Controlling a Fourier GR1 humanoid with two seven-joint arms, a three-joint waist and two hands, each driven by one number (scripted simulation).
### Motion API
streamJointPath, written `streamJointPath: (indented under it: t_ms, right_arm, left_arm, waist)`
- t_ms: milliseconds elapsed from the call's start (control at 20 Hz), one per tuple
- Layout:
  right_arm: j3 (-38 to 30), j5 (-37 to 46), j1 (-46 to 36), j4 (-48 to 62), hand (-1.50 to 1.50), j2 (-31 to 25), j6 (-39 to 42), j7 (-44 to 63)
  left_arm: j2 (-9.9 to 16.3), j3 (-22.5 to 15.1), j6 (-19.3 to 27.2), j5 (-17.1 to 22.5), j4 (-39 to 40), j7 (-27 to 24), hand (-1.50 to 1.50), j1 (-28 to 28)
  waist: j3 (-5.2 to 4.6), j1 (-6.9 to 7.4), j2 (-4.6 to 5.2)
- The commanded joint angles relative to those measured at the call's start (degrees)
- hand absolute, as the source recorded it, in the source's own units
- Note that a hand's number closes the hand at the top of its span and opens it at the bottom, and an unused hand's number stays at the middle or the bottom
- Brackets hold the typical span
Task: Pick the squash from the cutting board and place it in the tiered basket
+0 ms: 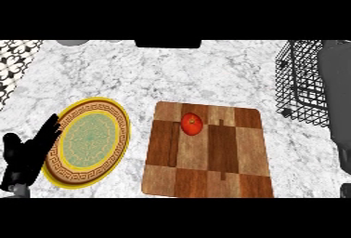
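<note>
A small red-orange squash (191, 123) lies on the far part of the wooden cutting board (205, 167), in the middle of the counter. The black wire tiered basket (302, 83) stands at the far right. My left hand (24, 155) rests open at the lower left edge, fingers up, beside the plate and well apart from the squash. Of my right arm only the grey forearm (339, 107) shows, running up the right edge in front of the basket. Its hand does not show.
A round plate (86, 142) with a yellow rim and a green centre lies left of the board. A dark object (168, 43) sits at the counter's far edge. Bare marble lies between the board and the basket.
</note>
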Motion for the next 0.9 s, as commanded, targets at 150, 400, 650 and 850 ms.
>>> streamJointPath:
  t_ms: [150, 400, 650, 850]
  right_arm:
    - [8.9, 14.8, 0.8, 11.0, 1.5, -12.0, 2.1, -5.5]
    - [10.7, 17.5, -3.4, 17.8, 1.5, -18.6, 5.4, -12.1]
    - [12.6, 21.1, -10.0, 25.5, 1.5, -18.7, 5.2, -15.3]
    - [13.0, 23.1, -14.5, 31.7, 1.5, -21.1, 5.7, -19.4]
  left_arm:
    - [-0.5, -0.6, -0.1, -0.8, -0.2, -0.8, 0.0, 0.8]
    - [-0.3, -0.6, -0.5, -0.4, -2.1, 0.8, 0.0, 0.9]
    - [-1.2, -0.1, 0.7, -1.0, -1.8, 0.5, 0.0, 0.3]
    - [-0.1, 0.3, -1.5, -0.1, -2.5, 0.6, 0.0, 1.2]
  waist:
    - [-0.27, 0.21, 0.28]
    - [0.0, 0.71, 0.14]
    - [-0.01, 0.65, 0.09]
    - [-0.01, 1.39, 0.32]
